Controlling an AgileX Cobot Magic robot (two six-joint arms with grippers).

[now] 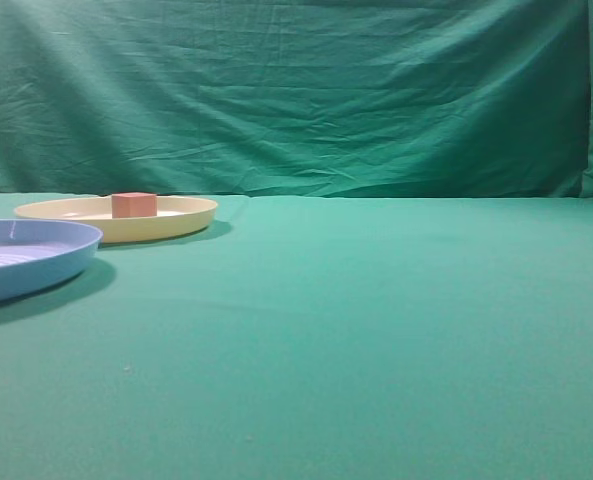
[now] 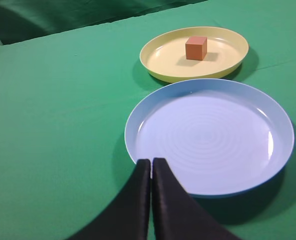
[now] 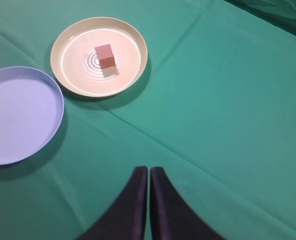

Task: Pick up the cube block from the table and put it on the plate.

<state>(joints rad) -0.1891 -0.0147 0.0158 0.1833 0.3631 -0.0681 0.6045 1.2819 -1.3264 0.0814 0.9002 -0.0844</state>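
The small reddish-pink cube block (image 1: 134, 204) rests inside the pale yellow plate (image 1: 181, 222) at the far left of the green table (image 1: 376, 320). It also shows in the left wrist view (image 2: 195, 48) on the plate (image 2: 162, 70), and in the right wrist view (image 3: 105, 55) near the middle of the plate (image 3: 70, 75). My left gripper (image 2: 151, 162) is shut and empty, its tips over the near rim of the blue plate. My right gripper (image 3: 148, 170) is shut and empty above bare cloth, well short of the plates. Neither gripper shows in the exterior view.
A light blue ribbed plate (image 1: 46, 270) lies in front of the yellow plate at the left edge; it also shows in the left wrist view (image 2: 267, 165) and the right wrist view (image 3: 18, 115). A green cloth backdrop (image 1: 296, 90) hangs behind the table.
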